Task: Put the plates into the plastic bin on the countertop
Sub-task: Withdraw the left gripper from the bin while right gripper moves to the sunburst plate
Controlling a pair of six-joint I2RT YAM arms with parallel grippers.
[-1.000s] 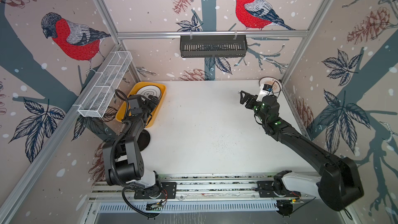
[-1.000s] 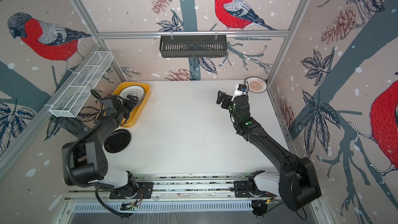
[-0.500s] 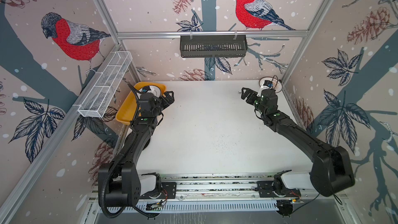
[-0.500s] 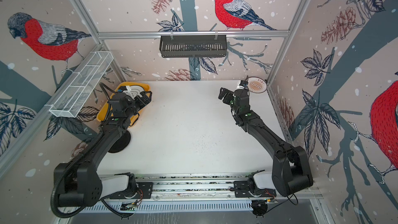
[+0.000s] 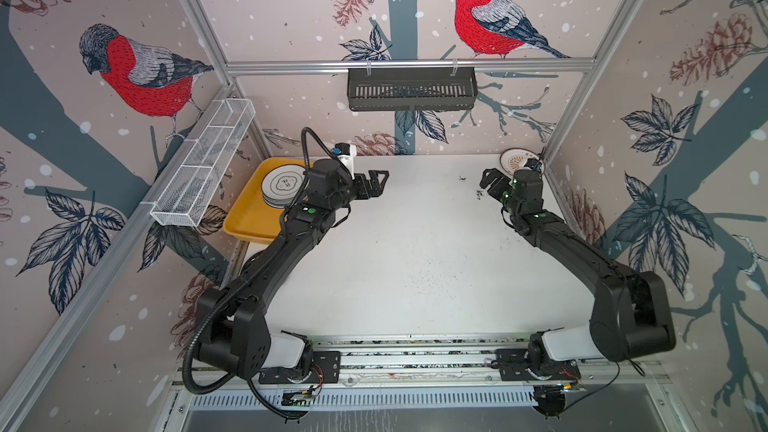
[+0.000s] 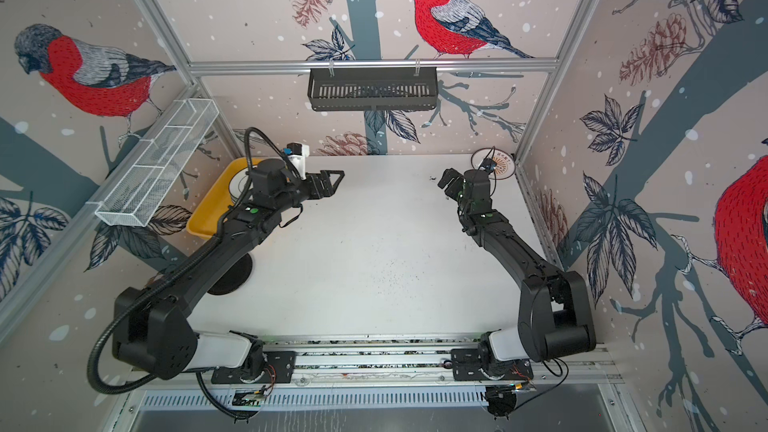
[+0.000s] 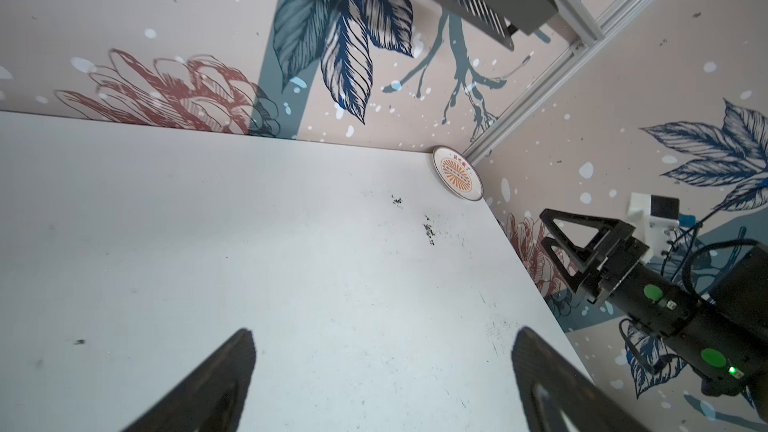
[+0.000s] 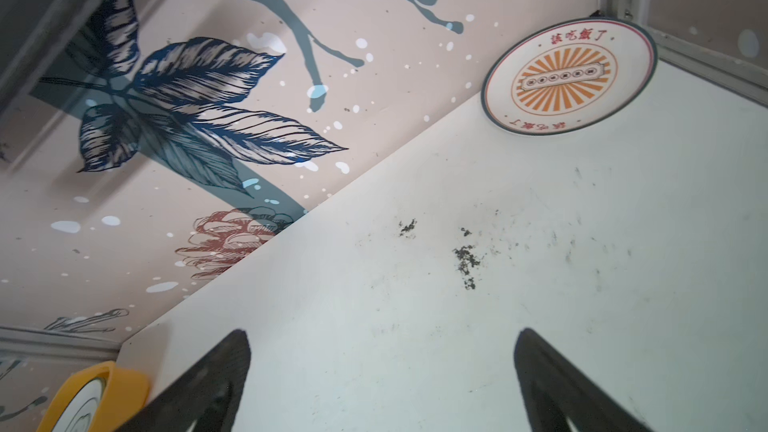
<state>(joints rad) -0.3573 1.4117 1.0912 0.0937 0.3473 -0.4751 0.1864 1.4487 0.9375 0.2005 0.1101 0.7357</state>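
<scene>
A stack of white plates (image 5: 284,184) lies in the yellow plastic bin (image 5: 245,218) at the countertop's (image 5: 415,243) back left. One sunburst plate (image 5: 513,160) (image 8: 567,76) lies in the far right corner. A black plate (image 6: 232,280) shows under the left arm near the left edge. My left gripper (image 5: 376,184) (image 7: 382,367) stands open and empty just right of the bin, pointing right. My right gripper (image 5: 488,182) (image 8: 382,367) is open and empty, a short way short of the corner plate.
A white wire basket (image 5: 203,164) hangs on the left wall and a black slotted rack (image 5: 411,89) on the back rail. Aluminium rails (image 5: 415,351) run along the front edge. Dark crumbs (image 8: 465,259) lie on the countertop near the right gripper.
The left arm swung from over the bin out to the right, above the countertop. The right gripper moved a little toward the far right corner. Both grippers stayed open.
</scene>
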